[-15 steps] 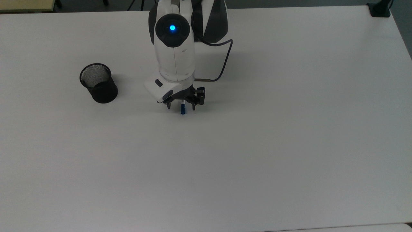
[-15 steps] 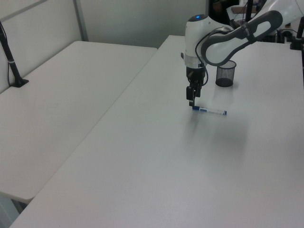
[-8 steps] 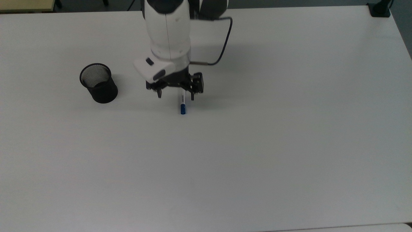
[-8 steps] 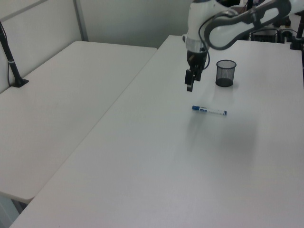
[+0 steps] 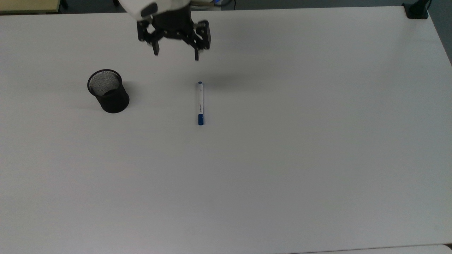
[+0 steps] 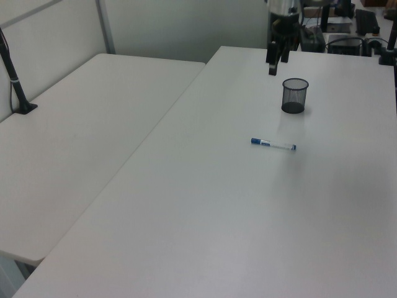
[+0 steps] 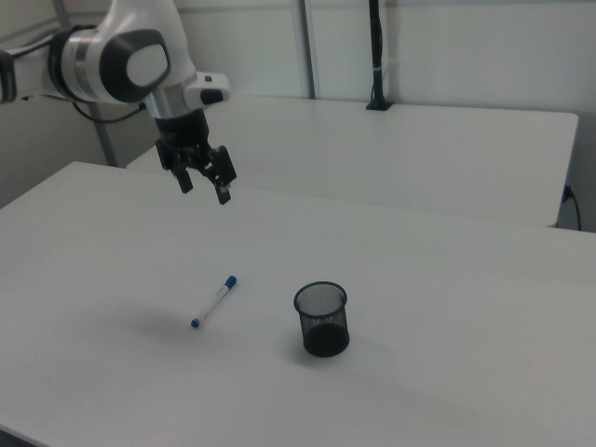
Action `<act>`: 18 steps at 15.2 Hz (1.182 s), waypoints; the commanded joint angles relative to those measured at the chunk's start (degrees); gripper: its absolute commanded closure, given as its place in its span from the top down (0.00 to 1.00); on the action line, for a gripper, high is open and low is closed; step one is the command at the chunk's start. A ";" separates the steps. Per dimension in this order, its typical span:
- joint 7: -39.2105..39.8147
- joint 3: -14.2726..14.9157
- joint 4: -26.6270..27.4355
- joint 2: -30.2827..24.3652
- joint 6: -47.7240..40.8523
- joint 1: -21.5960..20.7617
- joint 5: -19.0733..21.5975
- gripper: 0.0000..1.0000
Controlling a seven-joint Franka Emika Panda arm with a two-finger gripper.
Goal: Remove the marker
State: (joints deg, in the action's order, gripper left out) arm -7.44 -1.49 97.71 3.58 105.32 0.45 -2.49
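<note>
- Top view: the marker (image 5: 200,103) lies flat on the white table (image 5: 317,141), clear of the black mesh cup (image 5: 108,91) off to the top view's left. Slim, light and stiff, it likely rolls easily; mid-barrel looks the best hold.
- Left view: the gripper (image 6: 273,61) hangs high beyond the cup, well apart from the marker.
- Right view: the gripper's fingers (image 7: 223,193) are spread and hold nothing. Nothing stands between them and the marker.
</note>
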 commanded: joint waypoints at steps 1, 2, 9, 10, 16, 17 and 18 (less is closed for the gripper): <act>-0.74 0.26 1.69 -5.50 -4.23 1.05 -0.06 1.00; -1.00 0.26 1.69 -6.29 -5.46 1.05 -0.06 1.00; 1.97 0.26 1.52 -8.58 -7.05 2.27 0.03 1.00; 4.86 0.26 1.43 -8.67 -7.14 2.80 -0.06 1.00; 7.70 0.34 0.73 -8.67 -7.14 3.51 0.03 1.00; 7.70 0.26 0.73 -8.59 -7.14 3.42 0.03 1.00; 7.79 0.26 0.73 -8.59 -7.06 3.33 -0.06 1.00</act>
State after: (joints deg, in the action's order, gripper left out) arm -0.93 -1.29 97.81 -3.86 98.80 4.12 -2.49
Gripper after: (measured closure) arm 0.000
